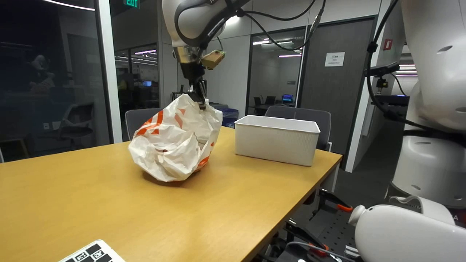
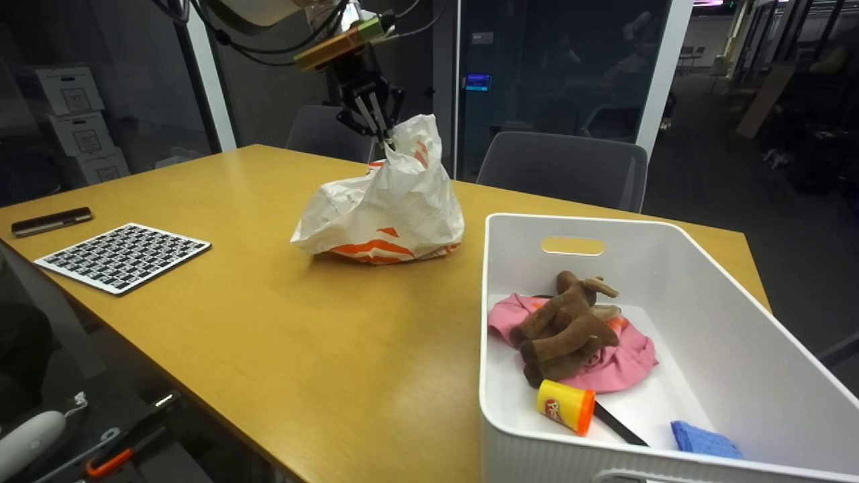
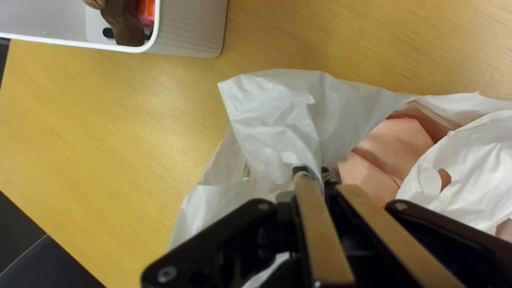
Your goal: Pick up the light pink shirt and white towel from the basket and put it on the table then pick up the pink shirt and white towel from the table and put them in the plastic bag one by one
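Task prob. mostly done: cloth that looks like the light pink shirt [image 3: 386,158] is in the plastic bag [image 2: 402,208], well in from the robot-side edge of the tbl [image 2: 376,349]. White towel not seen, so can't tell if it's bagged too. Gripper [image 3: 315,174] pinches a fold of the bag's rim. Basket [image 1: 275,142], nr a corner on that edge, has another pink cloth [image 2: 627,365] under a brown plush [image 2: 570,329]. To go, prob.: settle the rim, release, back off.
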`<state>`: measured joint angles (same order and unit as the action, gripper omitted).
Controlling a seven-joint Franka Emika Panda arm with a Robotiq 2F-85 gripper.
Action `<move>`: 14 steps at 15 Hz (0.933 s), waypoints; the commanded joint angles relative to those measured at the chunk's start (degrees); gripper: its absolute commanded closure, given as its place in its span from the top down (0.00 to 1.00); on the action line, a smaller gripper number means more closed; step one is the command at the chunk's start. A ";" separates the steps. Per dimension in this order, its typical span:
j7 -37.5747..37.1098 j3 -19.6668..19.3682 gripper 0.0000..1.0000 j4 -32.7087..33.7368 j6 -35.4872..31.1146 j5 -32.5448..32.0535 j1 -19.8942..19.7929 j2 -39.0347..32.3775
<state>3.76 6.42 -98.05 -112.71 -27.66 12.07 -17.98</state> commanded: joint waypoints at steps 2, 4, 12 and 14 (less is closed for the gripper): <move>0.65 0.31 0.47 -1.30 0.96 0.99 -0.03 2.41; -0.60 0.50 0.64 -1.67 2.15 0.91 0.45 3.81; 2.29 4.19 1.00 -5.62 2.74 7.00 0.66 12.16; 2.76 4.88 1.00 -6.68 2.64 8.08 0.75 13.42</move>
<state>4.69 10.67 -101.32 -108.54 -21.84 12.92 -8.37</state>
